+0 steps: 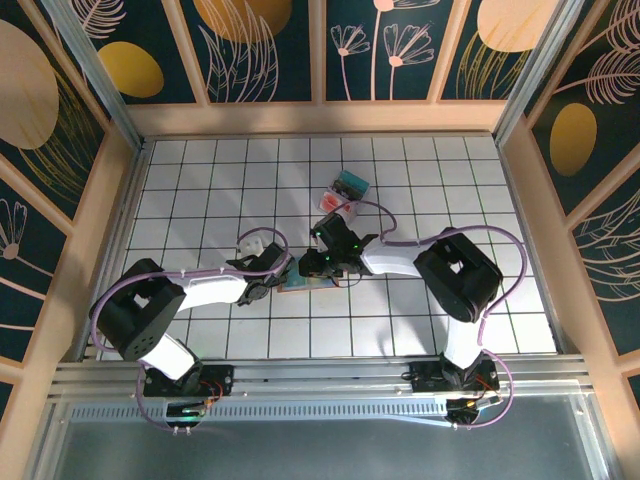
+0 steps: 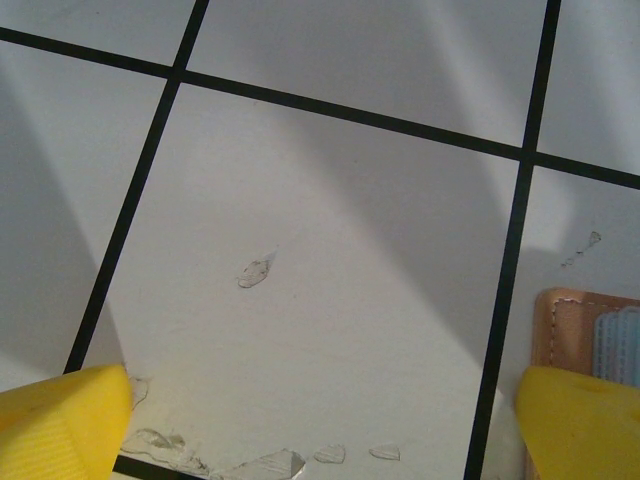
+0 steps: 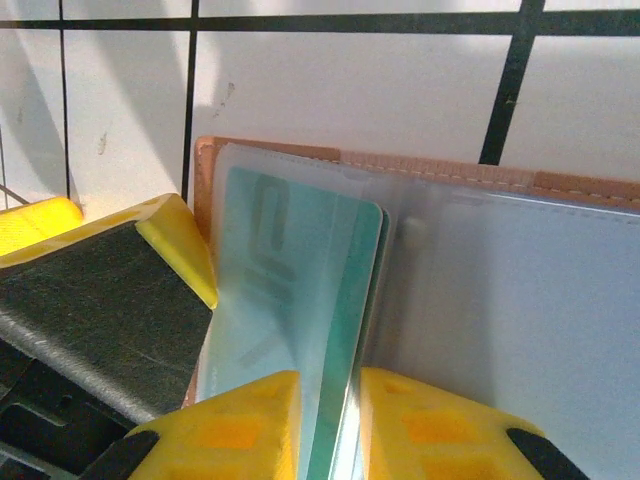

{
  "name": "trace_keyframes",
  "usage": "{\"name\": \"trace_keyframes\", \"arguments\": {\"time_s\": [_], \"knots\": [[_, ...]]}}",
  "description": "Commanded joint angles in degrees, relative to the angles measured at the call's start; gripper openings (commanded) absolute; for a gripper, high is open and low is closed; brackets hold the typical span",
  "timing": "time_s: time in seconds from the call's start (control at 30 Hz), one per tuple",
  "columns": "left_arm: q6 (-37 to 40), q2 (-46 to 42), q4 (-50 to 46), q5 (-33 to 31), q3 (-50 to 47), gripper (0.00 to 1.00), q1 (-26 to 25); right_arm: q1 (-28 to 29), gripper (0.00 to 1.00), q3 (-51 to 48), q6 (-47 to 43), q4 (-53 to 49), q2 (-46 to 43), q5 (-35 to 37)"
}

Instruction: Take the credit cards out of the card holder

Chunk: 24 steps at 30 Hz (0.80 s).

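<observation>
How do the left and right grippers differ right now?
The left gripper is wide open with nothing between its fingers; the right gripper is partly open over the edge of the teal card. The left gripper hangs over bare table tile, just beside a corner of the card holder; the right gripper sits over the open holder itself. Both have yellow fingertips and point down at the table.

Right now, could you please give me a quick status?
Left gripper open beside the card holder. Right gripper partly open over teal card in its sleeve. Clear plastic box beyond, apart.
</observation>
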Motion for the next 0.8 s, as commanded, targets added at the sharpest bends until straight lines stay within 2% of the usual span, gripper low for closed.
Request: {"name": "trace_keyframes", "arguments": {"time_s": [0.0,0.77], "knots": [[0.5,2.9,-3.9,2.6,-1.1,0.99,0.4,-0.4,0.22,-0.6,0.9,2.2,-2.4,-1.3],[0.4,3.4,-3.6,2.8,-0.8,0.99,0.5,-1.0,0.24,-2.4,3.1,4.1,-0.5,-0.4]]}}
